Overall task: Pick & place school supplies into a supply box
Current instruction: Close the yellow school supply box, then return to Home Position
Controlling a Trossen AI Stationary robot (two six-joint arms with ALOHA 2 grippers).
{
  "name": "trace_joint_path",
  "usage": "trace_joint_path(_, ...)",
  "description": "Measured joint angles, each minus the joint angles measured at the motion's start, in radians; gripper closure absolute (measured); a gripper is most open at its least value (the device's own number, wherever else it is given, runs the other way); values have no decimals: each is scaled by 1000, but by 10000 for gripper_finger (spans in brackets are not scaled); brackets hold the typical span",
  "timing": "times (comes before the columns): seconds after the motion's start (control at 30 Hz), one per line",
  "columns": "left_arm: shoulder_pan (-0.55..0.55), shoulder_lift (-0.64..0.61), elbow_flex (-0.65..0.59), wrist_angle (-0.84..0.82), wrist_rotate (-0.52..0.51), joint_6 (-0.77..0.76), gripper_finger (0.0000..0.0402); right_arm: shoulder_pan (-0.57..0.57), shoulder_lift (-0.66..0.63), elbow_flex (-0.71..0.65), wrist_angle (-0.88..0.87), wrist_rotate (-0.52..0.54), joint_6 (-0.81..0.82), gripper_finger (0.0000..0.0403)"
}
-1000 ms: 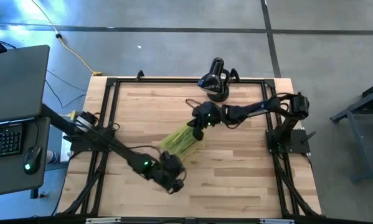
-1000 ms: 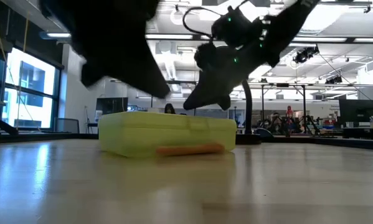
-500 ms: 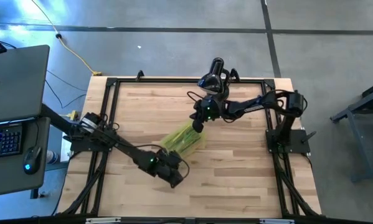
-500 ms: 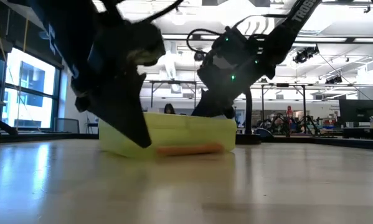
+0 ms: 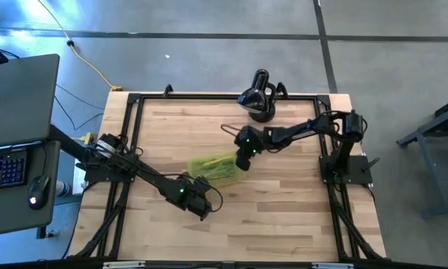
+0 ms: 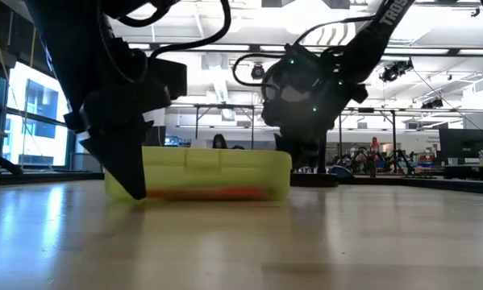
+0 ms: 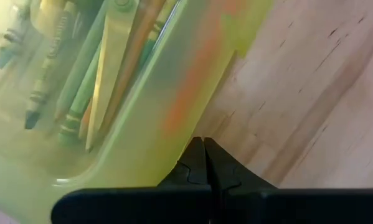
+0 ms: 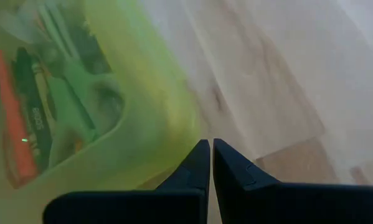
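The supply box is a translucent yellow-green case lying flat on the table, also seen in the low view. Pencils and pens show through its wall, along with a red pen and green scissors handles. An orange pencil shows along the box's near bottom edge; I cannot tell whether it is inside or outside. My left gripper, shut, stands at the box's near side. My right gripper, shut, is at the box's right end. My left gripper's shut fingertips meet the base of the box's near long wall, slanting down from the near left. The tips reach table height, and the box lies flat on the table. My right gripper's shut fingertips rest against the lower rim of the box's right end, coming down from the far right.
A black domed device on a stalk stands at the table's far edge, just behind the right arm. A black frame runs round the wooden tabletop. Bare wood lies near and to the right of the box.
The right gripper moved down against the box's right end. The box turned from a slant to lie nearly parallel with the table's near edge and slid a little left. The left gripper moved down and toward the far edge, up to the box's near wall.
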Motion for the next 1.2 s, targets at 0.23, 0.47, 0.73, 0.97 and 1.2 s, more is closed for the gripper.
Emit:
trace_joint_path(0.23,0,-4,0,-78,0,-4,385,57,0,0,3,33,15,403)
trace_joint_path(0.47,0,-56,0,-120,2,-5,385,85,0,0,-2,47,33,403)
trace_joint_path(0.73,-56,-196,35,-123,-28,-9,385,82,-61,0,-78,63,-1,403)
trace_joint_path(0.97,-133,-413,158,-447,-389,-16,385,93,-399,0,-281,175,-87,402)
trace_joint_path(1.2,-195,-671,158,-779,-535,-32,385,166,-831,-48,-442,236,-209,402)
